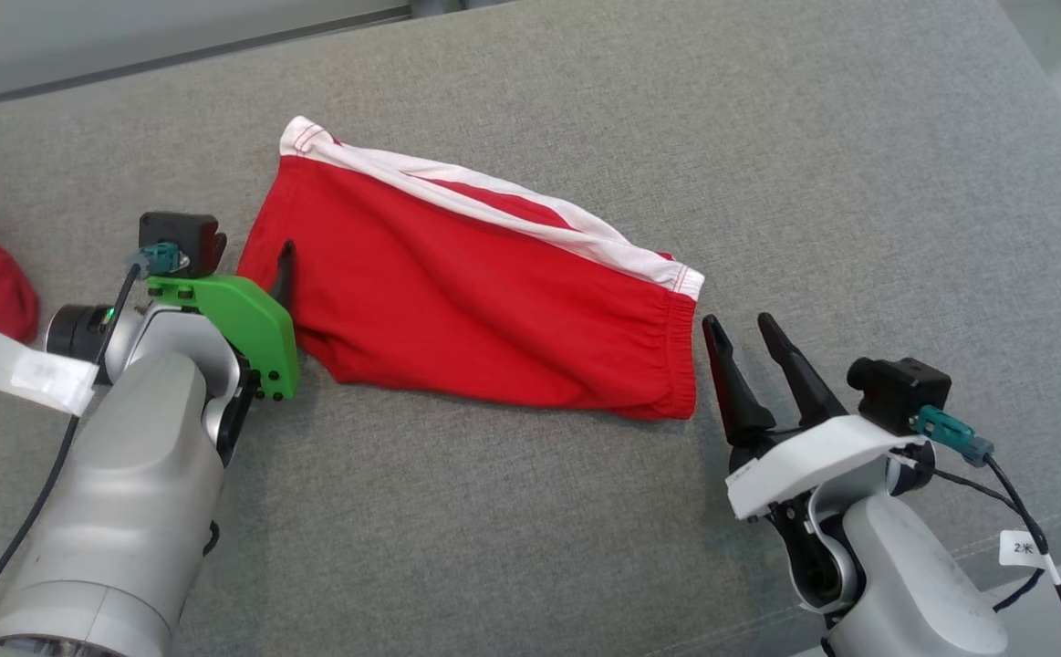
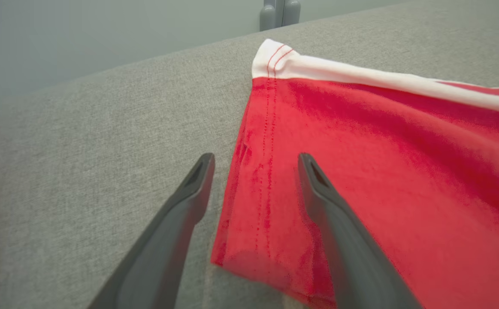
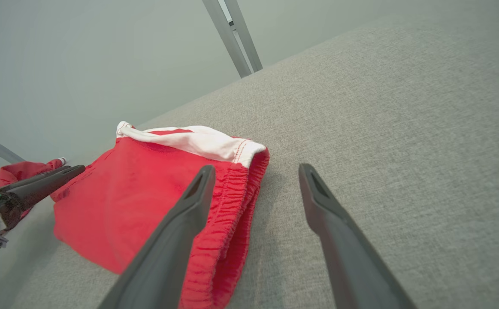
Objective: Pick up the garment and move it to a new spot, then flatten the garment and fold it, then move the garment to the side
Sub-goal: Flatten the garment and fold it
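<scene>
Grey fabric surface (image 1: pixel 530 529): shorts (image 1: pixel 475 292) run lengthwise, arm to arm. Left gripper (image 2: pixel 253 163) at hem (image 2: pixel 266 206), right gripper (image 1: pixel 736 321) at waistband (image 3: pixel 232 223). Both released, empty.

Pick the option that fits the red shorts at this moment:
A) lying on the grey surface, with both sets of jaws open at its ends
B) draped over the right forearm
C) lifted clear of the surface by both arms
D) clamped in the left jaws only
A: the red shorts lie on the grey surface, while the left gripper and right gripper have their jaws spread, clamping nothing.
</scene>
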### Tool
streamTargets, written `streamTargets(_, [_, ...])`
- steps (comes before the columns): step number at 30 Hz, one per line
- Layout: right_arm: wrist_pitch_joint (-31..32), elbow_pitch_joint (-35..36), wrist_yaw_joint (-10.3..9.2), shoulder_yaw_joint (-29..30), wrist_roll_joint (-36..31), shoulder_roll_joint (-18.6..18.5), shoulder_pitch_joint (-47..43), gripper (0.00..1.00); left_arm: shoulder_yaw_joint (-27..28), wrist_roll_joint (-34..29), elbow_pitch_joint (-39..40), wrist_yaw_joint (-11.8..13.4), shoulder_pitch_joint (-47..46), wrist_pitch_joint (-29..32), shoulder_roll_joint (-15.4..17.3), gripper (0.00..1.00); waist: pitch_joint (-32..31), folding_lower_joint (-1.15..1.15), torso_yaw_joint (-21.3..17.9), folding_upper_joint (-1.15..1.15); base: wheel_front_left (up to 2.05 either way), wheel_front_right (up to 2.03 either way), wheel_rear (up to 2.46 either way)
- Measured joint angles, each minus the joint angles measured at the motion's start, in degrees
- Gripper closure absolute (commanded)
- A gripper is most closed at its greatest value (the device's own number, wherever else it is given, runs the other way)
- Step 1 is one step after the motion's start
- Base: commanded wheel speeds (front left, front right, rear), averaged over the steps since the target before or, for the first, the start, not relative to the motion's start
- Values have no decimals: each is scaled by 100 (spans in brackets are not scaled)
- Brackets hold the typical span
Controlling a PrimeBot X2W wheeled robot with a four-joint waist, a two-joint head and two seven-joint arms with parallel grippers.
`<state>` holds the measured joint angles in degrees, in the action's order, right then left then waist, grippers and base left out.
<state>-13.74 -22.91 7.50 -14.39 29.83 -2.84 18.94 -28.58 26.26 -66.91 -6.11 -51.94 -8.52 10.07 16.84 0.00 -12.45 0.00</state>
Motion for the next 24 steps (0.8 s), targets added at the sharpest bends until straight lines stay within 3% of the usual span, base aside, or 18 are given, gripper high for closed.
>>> streamTargets(14, [623, 1145, 0, 538, -276, -2, -706, 0, 335, 769, -259, -100, 241, 803, -80, 0, -147, 0, -89, 0, 0, 0, 0])
streamTargets(15, [649, 1189, 0, 545, -276, -3, -714, 0, 333, 805, -263, -100, 243, 847, -80, 8, -146, 0, -105, 0, 0, 0, 0])
streamTargets(16, [661, 1225, -1, 549, -276, -2, -720, 0, 326, 815, -260, -101, 247, 859, -74, 44, -146, 0, -121, 0, 0, 0, 0])
streamTargets(17, [679, 1259, -1, 552, -276, -2, -730, 0, 321, 839, -258, -101, 259, 861, -60, 68, -147, 0, -135, 0, 0, 0, 0])
streamTargets(18, [693, 1287, -1, 557, -276, -2, -744, 0, 310, 847, -255, -102, 269, 861, -53, 100, -149, 0, -146, 0, 0, 0, 0])
streamTargets(24, [711, 1365, -1, 644, -277, -2, -827, 0, 227, 951, -126, -120, 422, 837, -75, 100, -210, 0, -116, 0, 0, 0, 0])
